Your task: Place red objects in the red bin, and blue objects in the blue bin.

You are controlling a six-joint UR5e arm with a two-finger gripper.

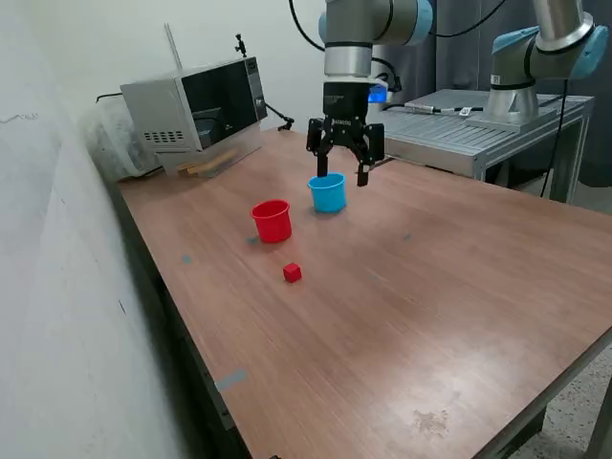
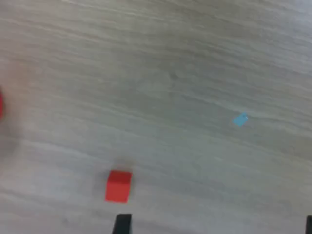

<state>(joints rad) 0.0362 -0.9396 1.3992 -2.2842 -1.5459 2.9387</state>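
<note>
The black two-finger gripper [image 1: 341, 176] hangs from the grey arm above the counter, clear of the small light blue tapered plastic cup [image 1: 327, 193], its fingers spread apart with nothing between them. The fingertips sit well above the level of the cup's rim, with no cup between them.

Just beside the light blue cup, toward the exterior view's left, stands the small red tapered plastic cup [image 1: 273, 221], upright on the brown wood-grain counter [image 1: 411, 316]. A small solid red cube [image 1: 293, 273] lies on the counter near the red cup, on the side closer to the camera, apart from both cups. In the wrist view the same cube [image 2: 118, 185] rests flat on the wood, with a tiny light blue speck [image 2: 240, 119] on the surface well apart from it. The insides of the cups are partly visible.

At the back of the counter sits a silver microwave oven [image 1: 196, 110] with a dark door.
</note>
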